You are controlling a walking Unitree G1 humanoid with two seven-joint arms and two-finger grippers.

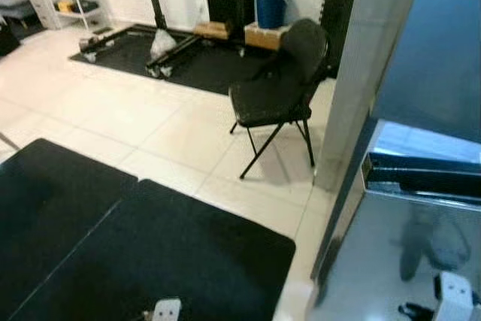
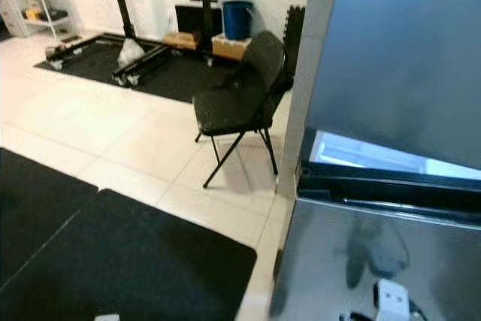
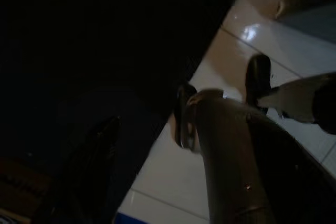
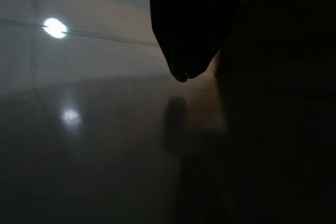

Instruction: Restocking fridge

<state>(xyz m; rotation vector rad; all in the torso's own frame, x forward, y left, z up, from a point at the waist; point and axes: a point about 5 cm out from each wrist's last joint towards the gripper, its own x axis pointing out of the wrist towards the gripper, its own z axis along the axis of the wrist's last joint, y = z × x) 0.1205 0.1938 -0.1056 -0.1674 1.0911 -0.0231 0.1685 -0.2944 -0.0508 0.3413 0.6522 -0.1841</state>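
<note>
A steel fridge (image 2: 391, 110) stands right, a black folding chair (image 1: 279, 92) just left (floor mats (image 1: 150, 253) near). The right gripper (image 4: 184, 74) hangs with fingers together; I cannot tell the left gripper's.

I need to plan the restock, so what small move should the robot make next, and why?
Probably turn right to face the fridge. It stands at the right edge of the head views, with a lit gap above its lower door, while the folding chair and black floor mats take the middle. The right pincer hangs low beside the steel front.
</note>
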